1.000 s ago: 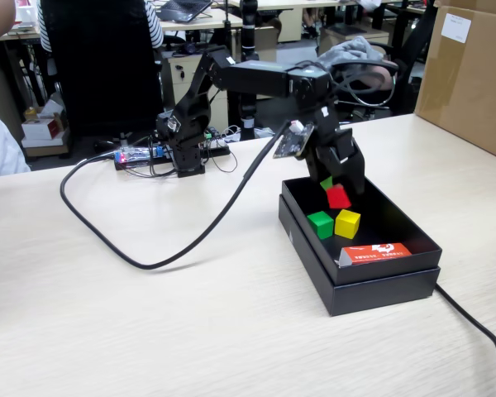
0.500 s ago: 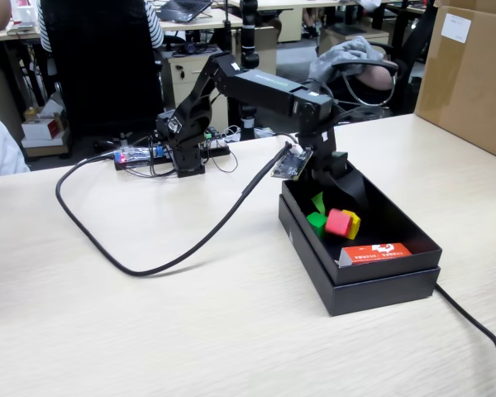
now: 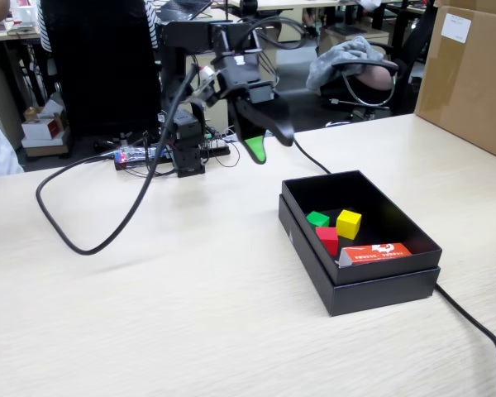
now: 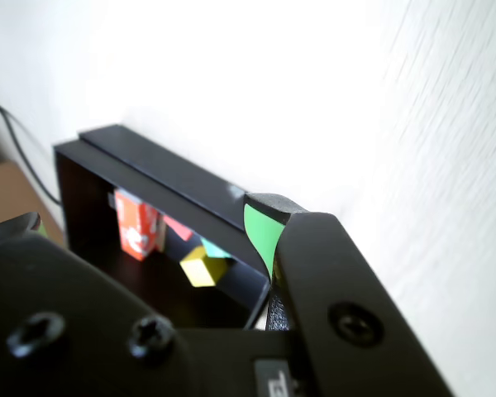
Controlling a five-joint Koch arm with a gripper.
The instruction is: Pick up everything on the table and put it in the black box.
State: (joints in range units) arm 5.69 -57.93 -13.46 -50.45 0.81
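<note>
On the pale table (image 3: 149,314) stands the black box (image 3: 360,285). Inside it lie a green cube (image 3: 317,219), a yellow cube (image 3: 348,223) and a red cube (image 3: 327,240), close together beside a flat orange-red carton (image 3: 377,252). My gripper (image 3: 270,146) hangs in the air up and to the left of the box, open and empty, green pads showing. In the wrist view the box (image 4: 174,169) lies ahead with the yellow cube (image 4: 202,269), slivers of the green cube (image 4: 216,249) and red cube (image 4: 178,227), and the carton (image 4: 135,240); the gripper (image 4: 140,227) has its jaws wide apart.
A thick black cable (image 3: 74,240) loops over the table's left half, and another cable (image 3: 479,331) runs off the box's front right corner. A big brown cardboard carton (image 3: 471,74) stands at the right edge. The arm's base (image 3: 186,153) sits at the back.
The red cube left the gripper and now lies in the box beside the green and yellow ones. The arm rose out of the box and swung back to the left.
</note>
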